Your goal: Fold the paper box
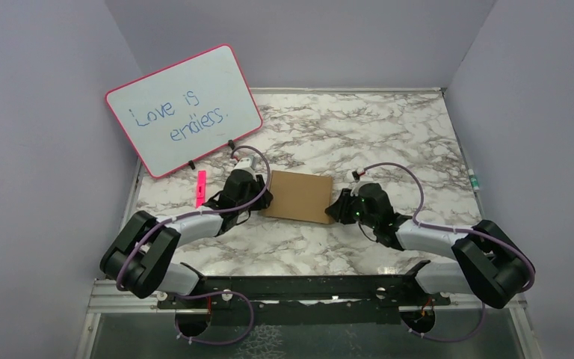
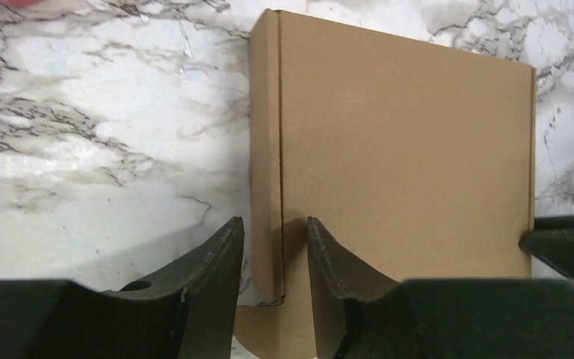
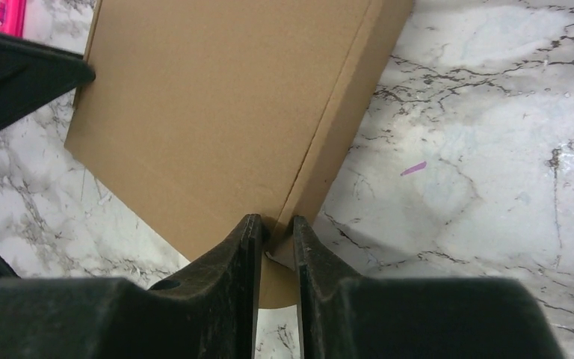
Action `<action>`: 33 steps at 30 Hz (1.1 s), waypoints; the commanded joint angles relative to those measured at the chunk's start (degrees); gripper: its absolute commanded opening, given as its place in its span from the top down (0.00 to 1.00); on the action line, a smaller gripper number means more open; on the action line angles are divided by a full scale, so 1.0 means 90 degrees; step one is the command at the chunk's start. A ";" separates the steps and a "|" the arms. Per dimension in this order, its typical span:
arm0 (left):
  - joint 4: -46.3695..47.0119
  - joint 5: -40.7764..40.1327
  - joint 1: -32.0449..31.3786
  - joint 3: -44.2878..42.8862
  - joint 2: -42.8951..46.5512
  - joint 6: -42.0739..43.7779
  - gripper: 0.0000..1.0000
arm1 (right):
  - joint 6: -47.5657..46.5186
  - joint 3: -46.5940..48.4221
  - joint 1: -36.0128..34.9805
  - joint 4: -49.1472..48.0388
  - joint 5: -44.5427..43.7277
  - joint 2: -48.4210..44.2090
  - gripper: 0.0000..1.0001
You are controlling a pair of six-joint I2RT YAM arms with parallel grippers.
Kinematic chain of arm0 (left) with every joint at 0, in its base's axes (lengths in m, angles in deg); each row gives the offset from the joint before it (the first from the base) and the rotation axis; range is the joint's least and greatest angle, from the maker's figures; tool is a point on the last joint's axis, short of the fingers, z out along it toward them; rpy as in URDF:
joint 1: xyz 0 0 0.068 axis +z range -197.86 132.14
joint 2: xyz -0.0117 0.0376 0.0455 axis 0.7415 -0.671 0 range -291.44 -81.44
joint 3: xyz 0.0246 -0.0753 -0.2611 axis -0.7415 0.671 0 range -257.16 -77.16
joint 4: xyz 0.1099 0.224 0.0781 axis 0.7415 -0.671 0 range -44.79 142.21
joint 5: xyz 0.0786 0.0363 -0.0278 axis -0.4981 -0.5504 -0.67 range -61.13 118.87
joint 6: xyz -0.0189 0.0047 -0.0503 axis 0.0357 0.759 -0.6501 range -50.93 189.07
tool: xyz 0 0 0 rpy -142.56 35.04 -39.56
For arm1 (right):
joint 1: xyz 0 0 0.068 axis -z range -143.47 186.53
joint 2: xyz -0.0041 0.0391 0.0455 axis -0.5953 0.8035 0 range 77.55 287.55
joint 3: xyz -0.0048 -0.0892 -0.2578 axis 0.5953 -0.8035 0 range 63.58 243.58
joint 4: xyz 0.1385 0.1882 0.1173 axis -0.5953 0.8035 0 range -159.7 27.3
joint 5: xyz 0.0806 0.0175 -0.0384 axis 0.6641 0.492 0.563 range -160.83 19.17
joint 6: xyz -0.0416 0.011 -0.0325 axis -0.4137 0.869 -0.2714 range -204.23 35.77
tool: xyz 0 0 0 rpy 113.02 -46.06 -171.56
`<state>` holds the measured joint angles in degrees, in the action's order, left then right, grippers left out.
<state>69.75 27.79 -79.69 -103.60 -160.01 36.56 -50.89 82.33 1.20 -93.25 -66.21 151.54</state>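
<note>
both hands on the paper box, mid-table

the paper box (image 1: 297,197) lies flat on the marble table (image 1: 389,127), about in the middle. it is closed up into a shallow brown slab with its plain top panel facing up. it sits between my two arms, slightly askew to the table's edges.

my left gripper (image 1: 267,200) is at the box's left edge. seen from that wrist, my fingers (image 2: 217,277) stand apart and straddle the narrow side strip of the box. one is outside the wall, over the marble, and the other is over the top panel, just past the crease. a thin sliver shows between the outer finger and the cardboard, so i cannot tell whether i am pinching there or only bracketing the edge.

my right gripper (image 1: 338,209) is at the opposite edge, toward its near corner. from that wrist my fingers (image 3: 224,292) are drawn nearly together. the box's corner, with a bit of cardboard below it, is wedged in the slim gap between them, so i am clamped on the box there.

at the back left a pink-framed whiteboard (image 1: 184,110) stands tilted, with blue handwriting on it. a pink marker (image 1: 200,188) lies on the table just beside my left arm, apart from the box.
</note>
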 commanded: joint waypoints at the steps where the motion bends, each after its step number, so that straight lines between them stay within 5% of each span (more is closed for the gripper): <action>1: -0.0338 -0.0357 0.0128 -0.0325 -0.0401 0.0233 0.57 | -0.0308 0.0018 -0.0277 0.0696 0.0369 0.0059 0.72; 10: -0.0863 -0.0567 0.0413 -0.0699 0.0676 0.0106 0.39 | -0.1172 0.0634 -0.0405 0.1884 -0.0351 -0.0768 0.49; 17: -0.0767 -0.0320 0.0812 0.0218 0.2132 -0.0745 0.17 | -0.2108 0.1349 -0.0677 0.2412 -0.0344 -0.0964 0.40; 23: -0.0814 -0.0195 0.1232 0.1001 0.3036 -0.1205 0.05 | -0.2723 0.1914 -0.1249 0.2565 -0.0453 -0.0428 0.37; 33: -0.0863 -0.0013 0.1281 0.1214 0.3051 -0.1321 0.03 | -0.4111 0.3225 -0.3085 0.3185 -0.2833 0.1414 0.35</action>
<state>62.21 25.56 -68.48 -92.45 -132.82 25.39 -81.03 106.87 -22.30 -68.86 -79.52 158.47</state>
